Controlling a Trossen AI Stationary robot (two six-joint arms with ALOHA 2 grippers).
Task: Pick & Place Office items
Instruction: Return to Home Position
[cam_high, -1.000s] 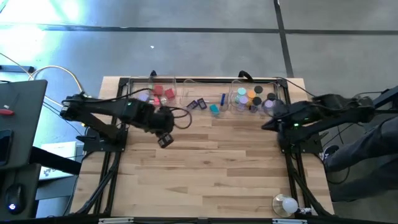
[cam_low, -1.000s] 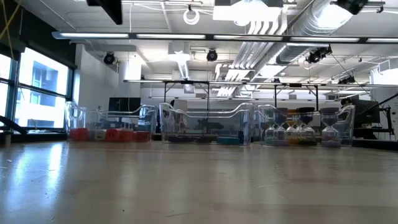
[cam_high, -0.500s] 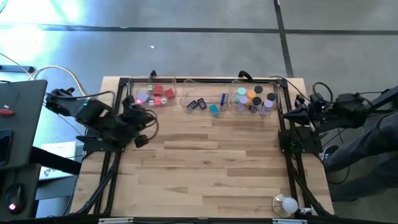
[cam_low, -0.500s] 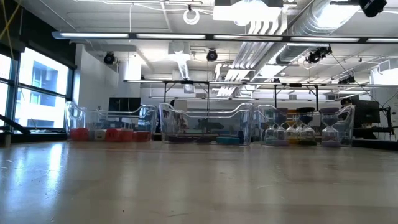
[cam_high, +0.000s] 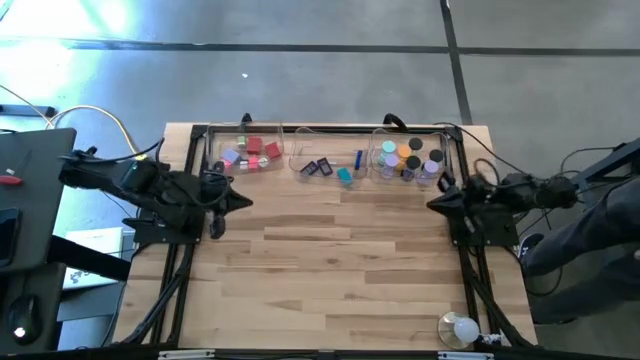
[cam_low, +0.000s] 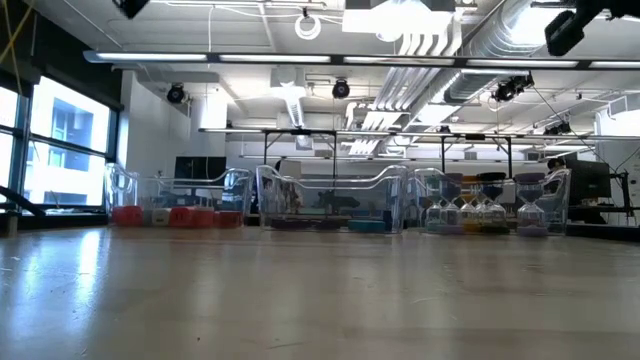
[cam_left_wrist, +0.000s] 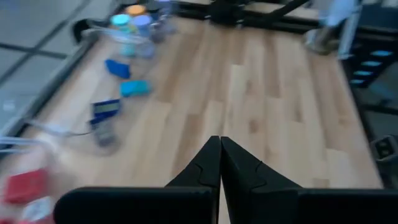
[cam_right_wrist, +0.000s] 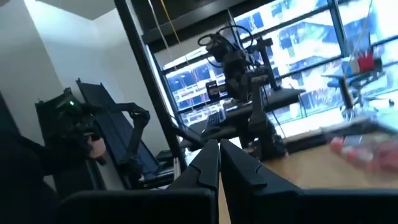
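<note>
The office items lie in three clear trays along the table's far edge. Red and pink blocks (cam_high: 251, 152) fill the left tray. Dark clips, a blue stick (cam_high: 358, 159) and a teal piece (cam_high: 344, 176) are in the middle tray, and round caps (cam_high: 408, 160) are in the right one. My left gripper (cam_high: 243, 203) hangs shut above the table's left edge, pointing toward the right. The left wrist view shows its fingertips (cam_left_wrist: 219, 140) pressed together with nothing between them. My right gripper (cam_high: 432, 205) hangs shut at the right edge, its tips (cam_right_wrist: 219, 144) together, also holding nothing.
A white round bulb-like object (cam_high: 460, 327) lies at the near right corner. Dark frame rails (cam_high: 178, 262) run along both side edges. Bare wood (cam_high: 330, 260) stretches between the arms. In the low view, the trays (cam_low: 330, 205) stand in a row at the far edge.
My left gripper has drawn back from over the table near the left tray toward the left edge, turning as it went. My right arm has folded back toward the right edge and its gripper has risen a little. Both stay shut.
</note>
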